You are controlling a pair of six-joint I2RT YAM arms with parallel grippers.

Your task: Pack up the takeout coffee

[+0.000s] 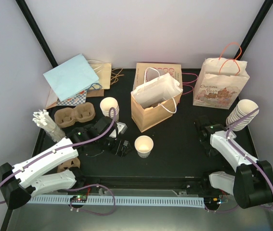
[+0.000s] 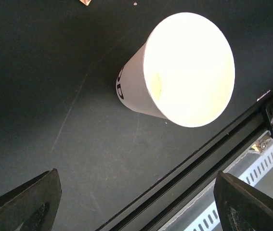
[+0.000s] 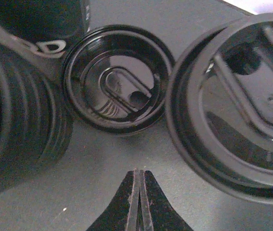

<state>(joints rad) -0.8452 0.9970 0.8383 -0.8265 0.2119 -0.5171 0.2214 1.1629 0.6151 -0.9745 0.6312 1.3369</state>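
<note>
Top external view. Small cream-white tapered paper cup (image 1: 144, 146) upright on the black tabletop (image 1: 175, 154), mouth open, just in front of a brown kraft paper bag (image 1: 146, 115) with a white paper bag (image 1: 158, 91) tucked inside. Left gripper (image 1: 121, 146) low over the table just left of that cup, apart from it. Right gripper (image 1: 202, 124) well off to the right, low over the table, near a tilted stack of nested cream cups (image 1: 242, 114). Further back: printed paper bag with pink handles (image 1: 221, 86), light blue paper bag (image 1: 71, 76) lying flat, brown moulded-pulp cup carrier (image 1: 74, 116), short second stack of cream cups (image 1: 110, 106).

Left wrist view. Cup seen from above, standing beyond the fingertips near the table's front edge, bright inside, dark print low on its side. Two dark fingers (image 2: 28, 204) spread wide at the bottom corners, nothing between them but bare tabletop, no contact with the cup.

Right wrist view. Fingers (image 3: 126, 207) pressed flat together, nothing gripped. Round black plastic lid (image 3: 118, 79) lying flat on the table just beyond the tips, oval recess in its middle. Second black lid (image 3: 237, 106) close on the right, looming larger; cannot tell whether touching the first. Dark ribbed round shape (image 3: 20, 125) on the left, too blurred to name.
</note>
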